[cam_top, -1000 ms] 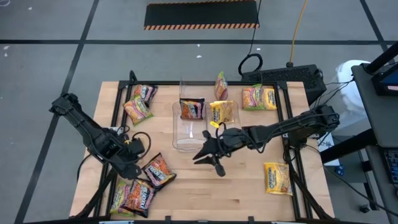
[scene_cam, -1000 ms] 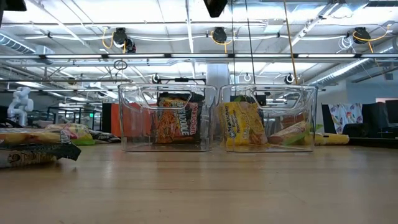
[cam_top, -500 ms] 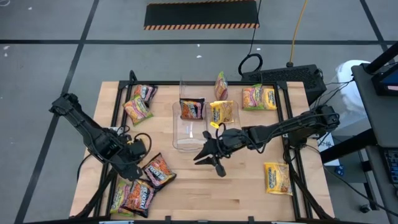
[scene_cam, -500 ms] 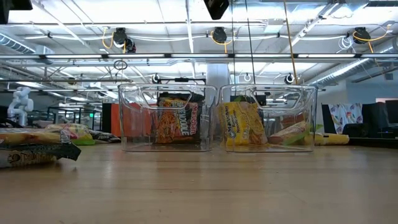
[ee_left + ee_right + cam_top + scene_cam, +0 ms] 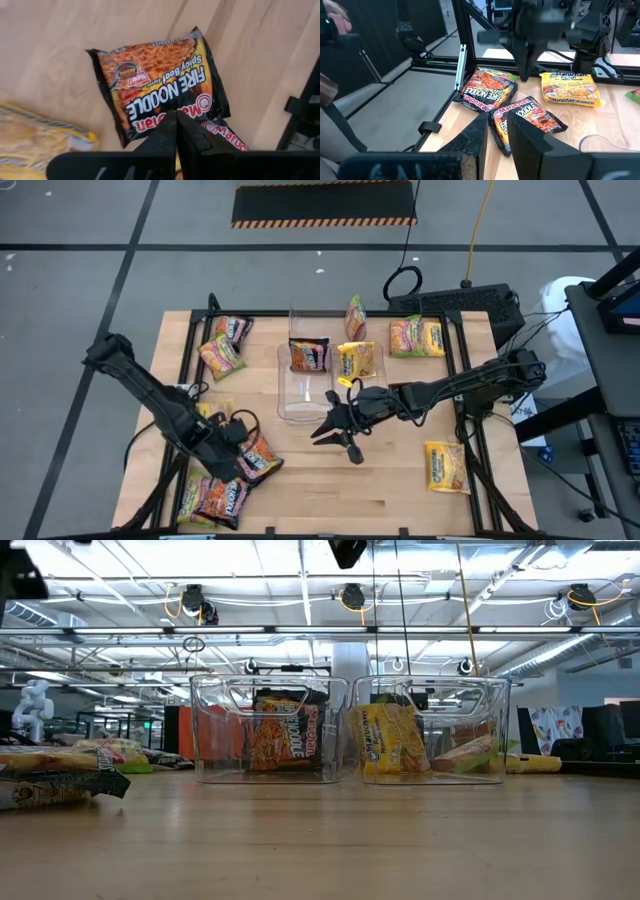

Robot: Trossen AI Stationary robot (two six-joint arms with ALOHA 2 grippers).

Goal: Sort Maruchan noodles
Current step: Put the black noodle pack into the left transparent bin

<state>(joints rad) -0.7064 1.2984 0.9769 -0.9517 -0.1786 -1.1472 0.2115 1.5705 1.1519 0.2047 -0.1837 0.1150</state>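
Item: Fire Noodle packet, flat on table, near left corner. My left claw has just closed, clenched empty above it; pickup pending. Right claw waits mid-table, part open.

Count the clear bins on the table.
2, side by side mid-table: one bin holds a dark packet, the other bin a yellow packet. None seems hidden.

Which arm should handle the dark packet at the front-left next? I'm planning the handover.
Left. The left gripper is shut above the dark packet, fingertips not touching it. The right gripper hangs open mid-table by the clear bin, well away from that packet.
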